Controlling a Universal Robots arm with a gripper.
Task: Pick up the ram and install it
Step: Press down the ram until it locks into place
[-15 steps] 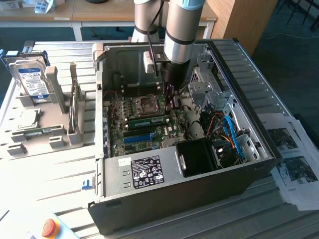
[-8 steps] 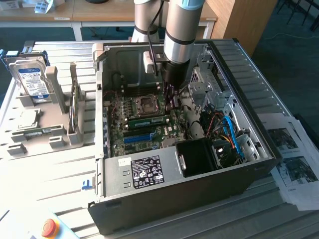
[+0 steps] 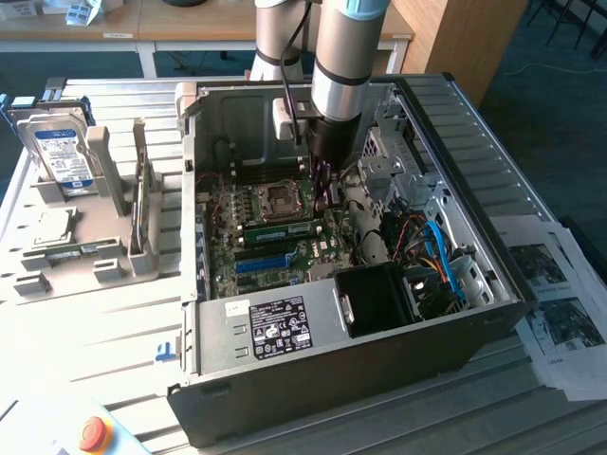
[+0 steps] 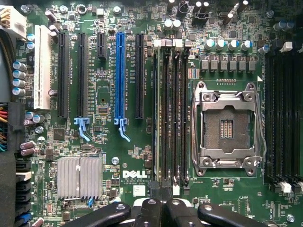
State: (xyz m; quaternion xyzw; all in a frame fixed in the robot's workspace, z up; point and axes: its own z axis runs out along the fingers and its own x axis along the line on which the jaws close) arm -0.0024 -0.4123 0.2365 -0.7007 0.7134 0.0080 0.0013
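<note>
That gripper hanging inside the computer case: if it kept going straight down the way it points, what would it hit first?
Most likely the motherboard, around the dark memory slots beside the empty processor socket. The gripper is shut and points straight down at them. How far above them it hangs is hard to judge.

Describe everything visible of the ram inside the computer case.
The ram is a long, narrow green board with a pale label strip. It stands on edge across the motherboard, between the CPU socket and the blue expansion slot, inside the open case. Whether it is fully seated cannot be told.
</note>
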